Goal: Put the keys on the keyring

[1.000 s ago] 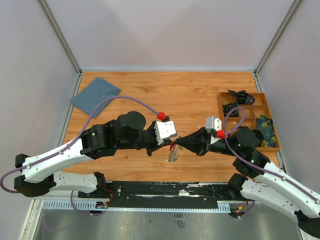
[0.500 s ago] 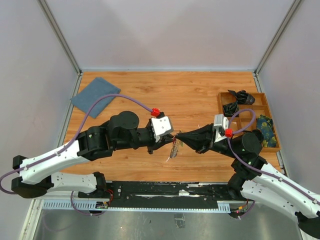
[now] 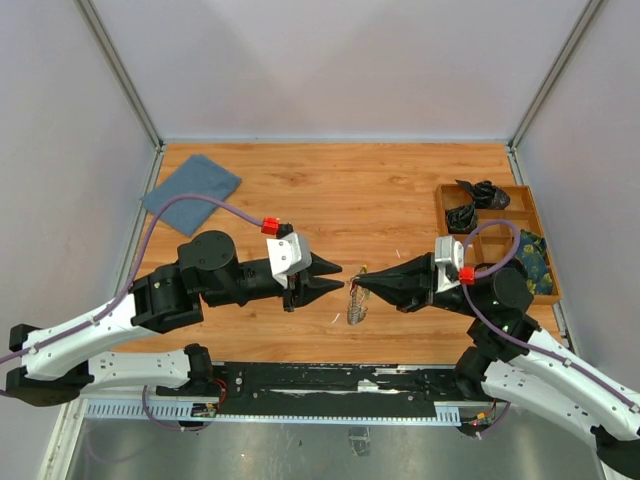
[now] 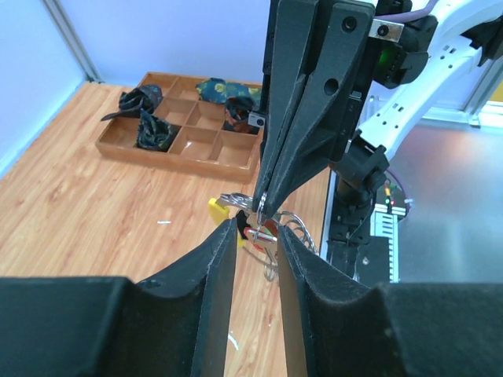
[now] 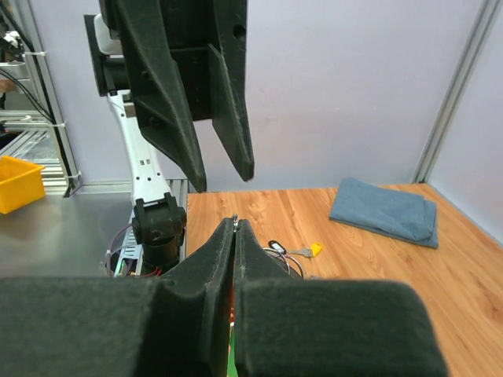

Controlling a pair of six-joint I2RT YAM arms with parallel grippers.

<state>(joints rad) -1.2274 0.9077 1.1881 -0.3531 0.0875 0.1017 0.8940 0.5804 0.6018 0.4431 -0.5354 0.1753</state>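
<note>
Retreat of my empty, narrowly parted left gripper (image 3: 341, 277) leaves the thin silver wire keyring (image 3: 355, 305) pinched by my right gripper (image 3: 361, 279), so threading looks paused.

You can pass over the table's (image 3: 340, 180) far middle. A blue cloth (image 3: 190, 192) blocks the far left corner, a compartment tray (image 3: 518, 200) the right edge; the keyring (image 3: 355, 303) hangs between left arm (image 3: 200, 282) and right arm (image 3: 500, 295).
</note>
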